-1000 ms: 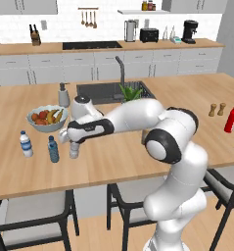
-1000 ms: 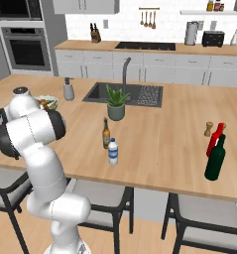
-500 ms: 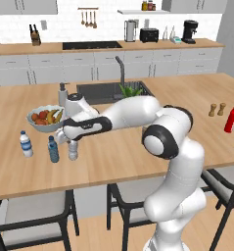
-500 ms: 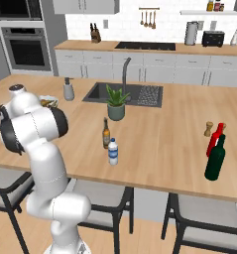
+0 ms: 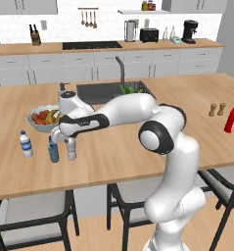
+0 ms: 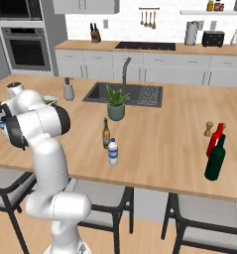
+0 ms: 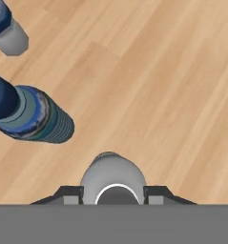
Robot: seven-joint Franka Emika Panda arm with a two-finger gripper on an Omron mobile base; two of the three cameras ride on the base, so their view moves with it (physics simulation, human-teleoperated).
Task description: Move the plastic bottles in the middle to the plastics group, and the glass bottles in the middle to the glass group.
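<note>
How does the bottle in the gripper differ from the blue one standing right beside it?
The plain greyish bottle is clear and colourless; the blue-tinted bottle is blue throughout. The greyish one sits between the fingers of the gripper; the blue one stands free. Both are small, upright, on the wooden counter.

A long wooden counter point(image 5: 138, 162) with a built-in sink point(image 6: 125, 94). On its left end stand a fruit bowl point(image 5: 42, 117), a clear water bottle point(image 5: 25, 144), a blue-tinted bottle point(image 5: 53, 149) and a greyish bottle point(image 5: 71, 148). Mid-counter stand a potted plant point(image 6: 116, 103), an amber bottle point(image 6: 106, 134) and a labelled water bottle point(image 6: 113, 152). On the right end stand a red bottle point(image 6: 215, 140), a green bottle point(image 6: 215, 158) and wooden shakers point(image 5: 217, 109).
</note>
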